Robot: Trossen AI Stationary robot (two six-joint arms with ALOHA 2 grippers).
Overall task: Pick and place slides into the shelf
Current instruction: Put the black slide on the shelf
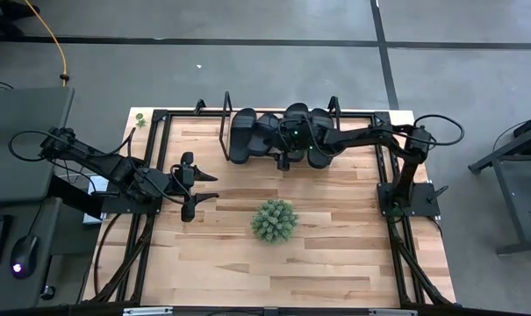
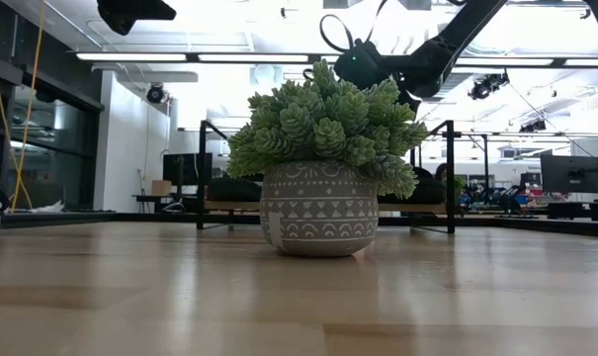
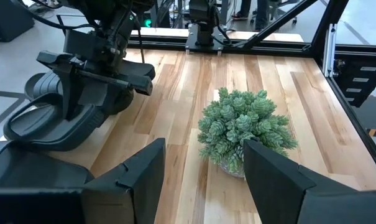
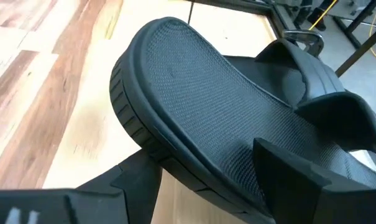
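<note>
My right gripper [image 1: 287, 151] reaches over the shelf [image 1: 223, 132] at the table's far edge and is shut on a black slide [image 4: 194, 87], also seen in the left wrist view as the slide [image 3: 48, 127]. Other slides [image 1: 244, 133] [image 1: 323, 130] lie side by side on the shelf board. In the low view the shelf's black end frames [image 2: 200, 168] stand behind the plant. My left gripper [image 1: 189, 186] hovers open over the table's left half, holding nothing; its fingers frame the plant in its wrist view, left gripper [image 3: 203, 152]. My right gripper pinches the slide's sole [image 4: 237, 168] between its two fingers, partway between the heel end and the strap. One finger [image 4: 287, 165] lies on the ribbed footbed, the other [image 4: 122, 186] reaches under the sole's side rim. The slide sits tilted, its rounded end [image 4: 156, 37] over the wooden board.
A round green spiky plant in a patterned grey pot [image 1: 274, 220] [image 2: 318, 168] [image 3: 243, 127] stands mid-table, between the arms and the near edge. Black frame rails [image 1: 151, 140] run along the table's sides. Bare wood lies around the plant.
</note>
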